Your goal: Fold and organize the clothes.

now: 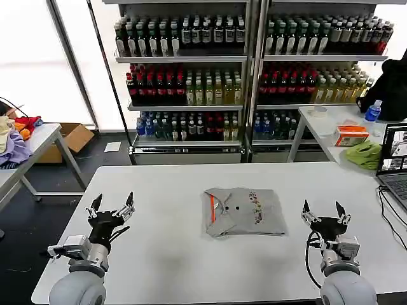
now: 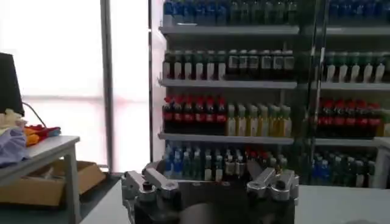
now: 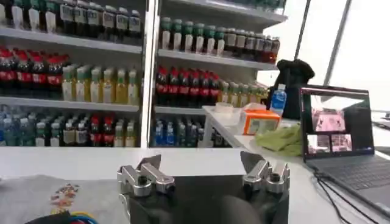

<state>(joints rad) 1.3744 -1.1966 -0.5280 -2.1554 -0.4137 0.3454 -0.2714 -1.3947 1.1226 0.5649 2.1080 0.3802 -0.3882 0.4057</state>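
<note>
A light grey shirt (image 1: 245, 211) lies folded into a neat rectangle at the middle of the white table (image 1: 172, 254), with an orange-red neck stripe, buttons and a multicoloured chest print facing up. Part of it, the grey shirt (image 3: 42, 195), shows in the right wrist view. My left gripper (image 1: 112, 204) is raised near the table's front left, open and holding nothing. My right gripper (image 1: 324, 210) stands at the front right, also open and holding nothing. Both are well apart from the shirt. In the wrist views the left gripper (image 2: 207, 170) and right gripper (image 3: 201, 163) point toward the shelves.
Shelves of bottles (image 1: 248, 76) stand behind the table. A side table at the right holds a lime-green cloth (image 1: 364, 154), an orange box (image 1: 351, 135) and a laptop (image 1: 394, 159). Another table at the left carries coloured garments (image 1: 16, 136). Cables (image 1: 388, 210) lie at the table's right edge.
</note>
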